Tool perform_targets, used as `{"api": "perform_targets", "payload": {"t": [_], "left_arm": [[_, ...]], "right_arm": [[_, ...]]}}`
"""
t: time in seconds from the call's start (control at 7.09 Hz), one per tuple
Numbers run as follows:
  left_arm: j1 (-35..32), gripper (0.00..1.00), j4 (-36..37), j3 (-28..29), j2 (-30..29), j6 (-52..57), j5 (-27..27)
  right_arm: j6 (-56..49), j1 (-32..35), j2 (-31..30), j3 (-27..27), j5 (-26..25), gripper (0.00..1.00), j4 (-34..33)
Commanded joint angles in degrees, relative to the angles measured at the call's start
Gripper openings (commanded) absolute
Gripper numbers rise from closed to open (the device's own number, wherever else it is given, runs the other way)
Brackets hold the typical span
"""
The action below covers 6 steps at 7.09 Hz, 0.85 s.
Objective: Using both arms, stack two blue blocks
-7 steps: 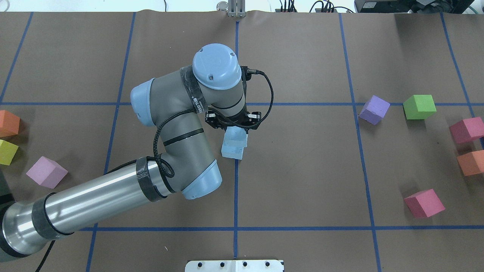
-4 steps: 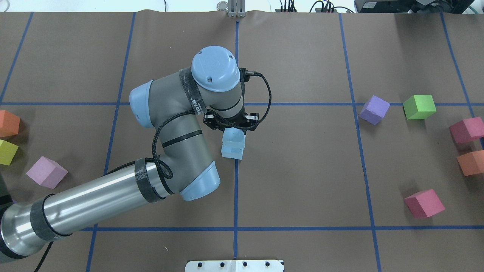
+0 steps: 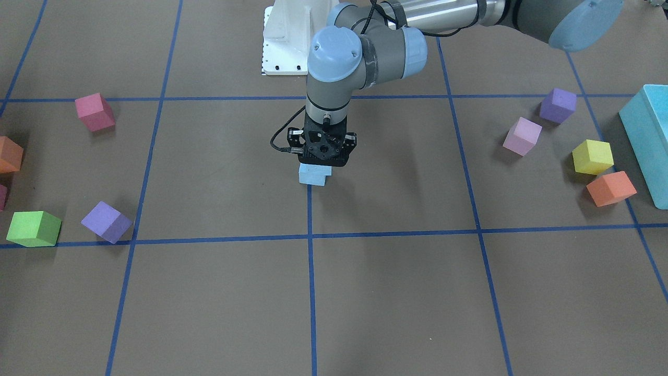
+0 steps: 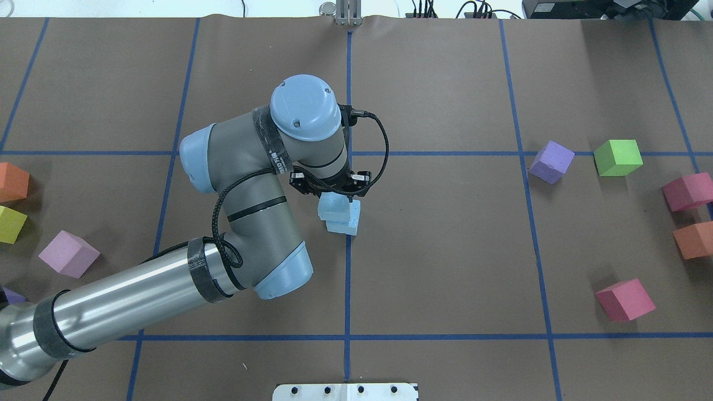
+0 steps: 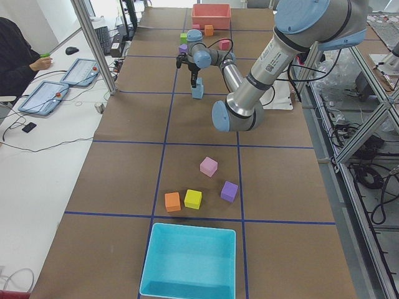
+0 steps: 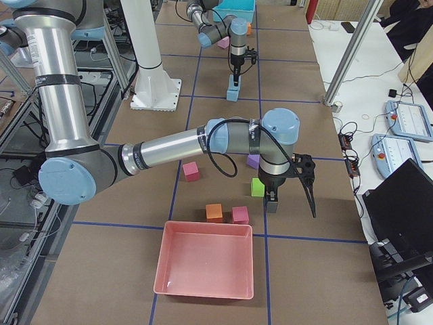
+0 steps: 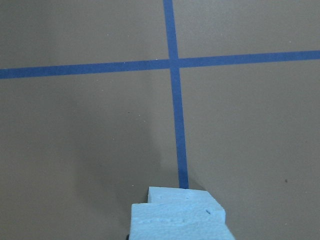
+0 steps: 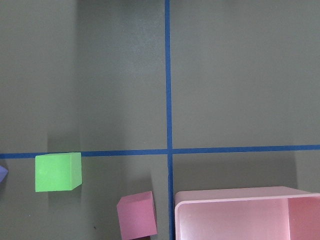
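The two blue blocks sit at the table's centre, one on the other. The upper blue block [image 4: 331,208] overhangs the left side of the lower blue block [image 4: 345,227]. My left gripper [image 4: 333,196] points straight down over them and is shut on the upper block. It also shows in the front-facing view [image 3: 322,157]. In the left wrist view the upper block [image 7: 180,225] fills the bottom edge, with the lower block [image 7: 172,193] just beyond it; no fingers show there. My right gripper [image 6: 291,200] hangs near the green cube in the exterior right view only, so I cannot tell its state.
Loose cubes lie at the right: purple [image 4: 551,161], green [image 4: 617,157], pink [image 4: 625,299] and orange [image 4: 693,239]. At the left are orange [image 4: 12,182], yellow [image 4: 11,224] and lilac [image 4: 68,254] cubes. A teal box [image 5: 190,260] and a pink tray [image 6: 206,269] stand at the table's ends.
My left arm and gripper have moved a little to the left. The upper blue block has shifted left with them and now overhangs the lower block.
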Motion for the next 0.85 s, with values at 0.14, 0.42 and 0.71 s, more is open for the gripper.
{"api": "perform_targets", "payload": {"t": [0.14,0.42,0.71], "left_arm": [[0.6,0.57,0.0,0.3,-0.6,0.2,0.8],[1.7,0.57,0.0,0.4,-0.5,0.2,2.9],[2.0,0.57,0.0,0.4,-0.5,0.1,2.9]], "right_arm": [[0.0,0.4,0.1,0.0,0.0,1.0,0.0],[0.0,0.5,0.1,0.0,0.0,1.0,0.0],[0.0,0.5,0.1,0.0,0.0,1.0,0.0]]}}
